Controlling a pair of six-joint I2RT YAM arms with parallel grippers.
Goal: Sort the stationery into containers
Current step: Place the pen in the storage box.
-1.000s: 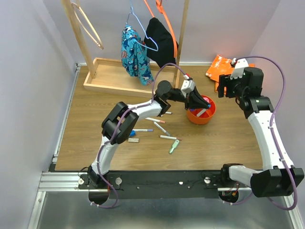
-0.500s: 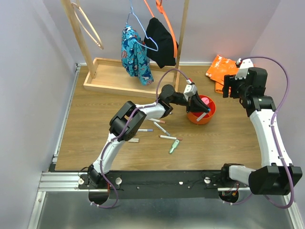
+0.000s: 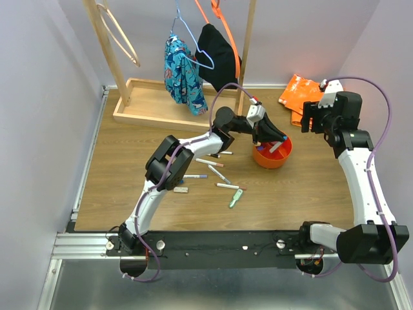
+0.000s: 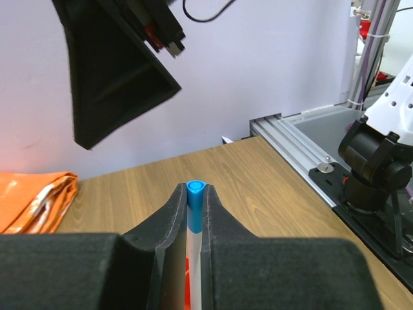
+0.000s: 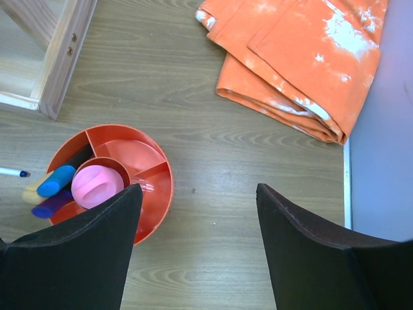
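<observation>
Wood tabletop (image 3: 116, 148), lilac walls (image 3: 39, 129) all round, wooden rack (image 3: 148, 120) w/ hung clothes (image 3: 182, 77) at back.

Clearance legend. Top of orange cup (image 3: 271, 162): closed off by L gripper (image 3: 274, 137), blue-capped pen (image 4: 195, 188) pinched betw. its fingers. Inside cup, R wrist view: L compartments packed w/ highlighters (image 5: 55, 184), centre plugged by pink highlighter (image 5: 97, 185); far and R compartments bare-floored. R of cup: open strip of table (image 3: 316, 177), ends at orange bag (image 3: 298, 92) in far R corner; R gripper (image 5: 193, 248) overhead, jaws spread wide. Behind cup: rack post (image 3: 245, 58), wooden tray base (image 3: 139, 110), hanging clothes (image 3: 184, 81). Near-L of cup: scattered loose pens (image 3: 216, 171), mint-green piece (image 3: 236, 197). Toward L edge: bare wood.
</observation>
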